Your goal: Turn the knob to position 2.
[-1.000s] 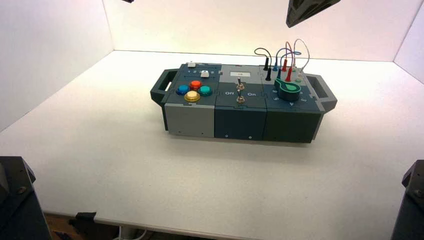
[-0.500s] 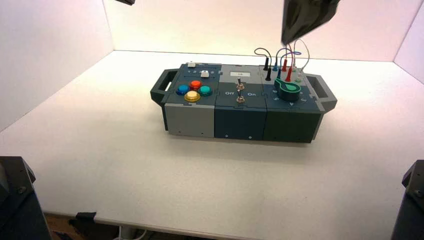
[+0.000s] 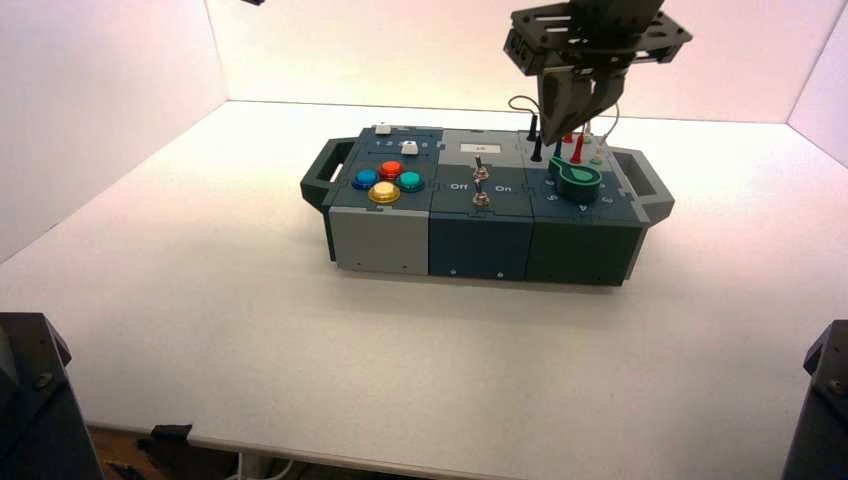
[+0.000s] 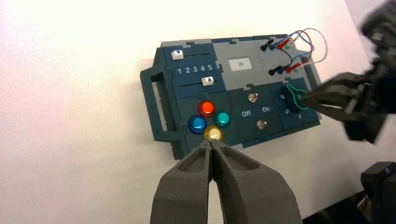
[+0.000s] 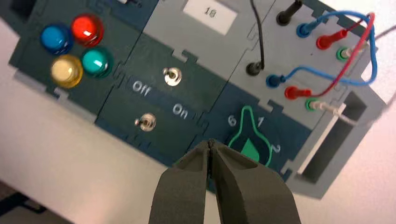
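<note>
Right gripper has dropped into frame, upper right of the high view, since a second ago; we now see it above the knob at the box's right end, fingers pressed together. Pointer sits between 6 and 1, digit 2 adjacent. Fingers must open first, we judge. Left gripper waits clear, pinched closed.

Box: 1. Pushbuttons: 4, namely red, blue, teal, yellow. Toggles: 2. White sliders: 2. Knob: 1. Wires: apparently 4, tangled. Grippers: 2, left, right.
</note>
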